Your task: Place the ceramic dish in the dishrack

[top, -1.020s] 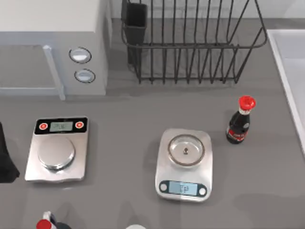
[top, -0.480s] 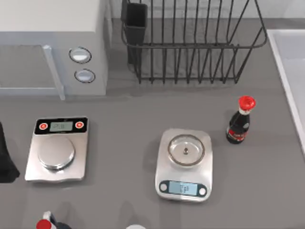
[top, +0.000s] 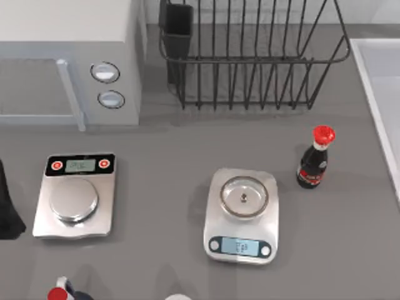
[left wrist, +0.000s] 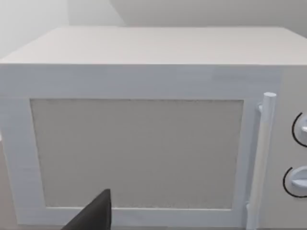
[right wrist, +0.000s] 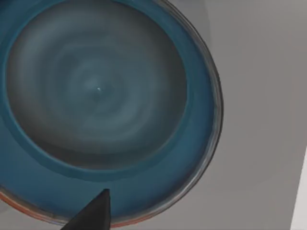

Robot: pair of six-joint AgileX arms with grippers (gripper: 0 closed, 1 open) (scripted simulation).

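While the right wrist view looks straight down into the ceramic dish (right wrist: 100, 96), its teal-blue inside ringed by a brownish-orange rim, the dish lies flat on the grey table (right wrist: 259, 96); where it sits relative to the rest of the table I cannot tell. One dark fingertip (right wrist: 93, 213) of the right gripper shows over the dish's edge — whether that gripper is spread or closed cannot be told.

From above, one dishrack (top: 250, 59) stands at the far side of the table, right of one white microwave (top: 62, 56), with one dark utensil cup (top: 177, 31) at its left corner. Two kitchen scales sit nearer: the left scale (top: 75, 197) with its display on the far side, and the middle scale (top: 242, 215) with its display on the near side. One dark red-capped bottle (top: 312, 159) stands upright just right of the middle scale, and a second red cap (top: 57, 292) peeks in at the near edge.

A dark part of the left arm (top: 7, 209) sits at the left edge — its wrist view faces the microwave door (left wrist: 139, 153), one fingertip (left wrist: 96, 215) showing, its grip state unclear.
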